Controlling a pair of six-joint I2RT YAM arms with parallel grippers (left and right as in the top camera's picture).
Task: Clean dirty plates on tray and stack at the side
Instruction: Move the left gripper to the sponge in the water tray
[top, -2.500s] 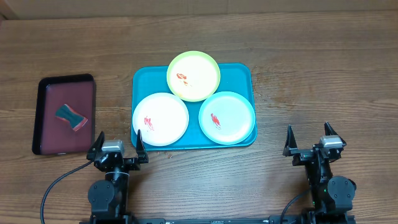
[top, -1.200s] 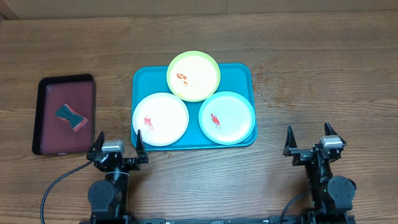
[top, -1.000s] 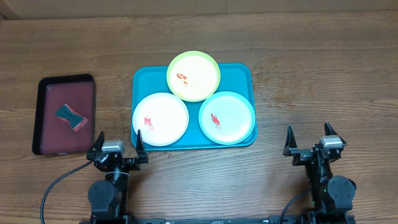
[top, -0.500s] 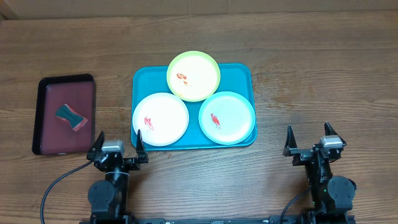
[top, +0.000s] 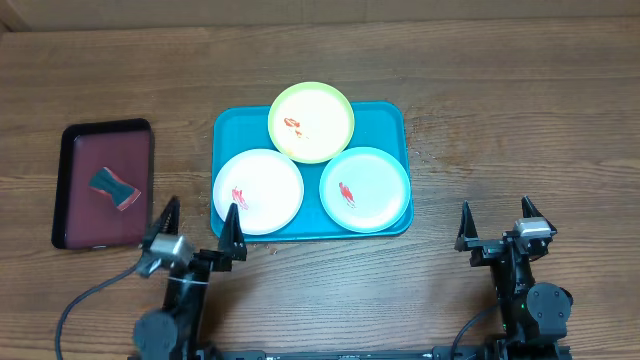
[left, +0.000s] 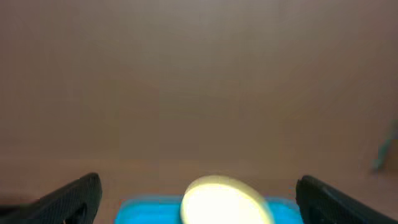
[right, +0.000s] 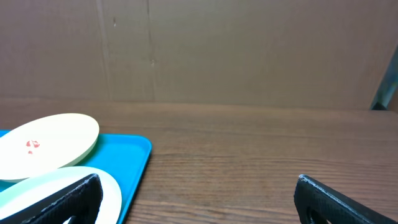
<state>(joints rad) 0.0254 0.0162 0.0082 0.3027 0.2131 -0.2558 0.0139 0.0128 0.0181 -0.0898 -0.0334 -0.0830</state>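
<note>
The yellow-green plate (top: 311, 122), white plate (top: 258, 192) and mint-blue plate (top: 365, 189) lie on the turquoise tray (top: 390, 118), each with an unwiped red smear. The left gripper (top: 200, 215) hangs at the tray's near-left corner and the right gripper (top: 495, 215) off to its right, both spread wide and empty. The likely first step is fetching the sponge (top: 114, 189) from the maroon tray (top: 70, 180), left of the turquoise tray. The left arm should pinch it across its narrow waist.

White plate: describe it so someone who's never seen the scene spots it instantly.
On the wooden table sits a large turquoise tray holding three round plates. The white plate lies at the tray's corner nearest the left hand. Its neighbours are a yellow-green plate and a mint plate; all are smeared red, but it alone is white.
</note>
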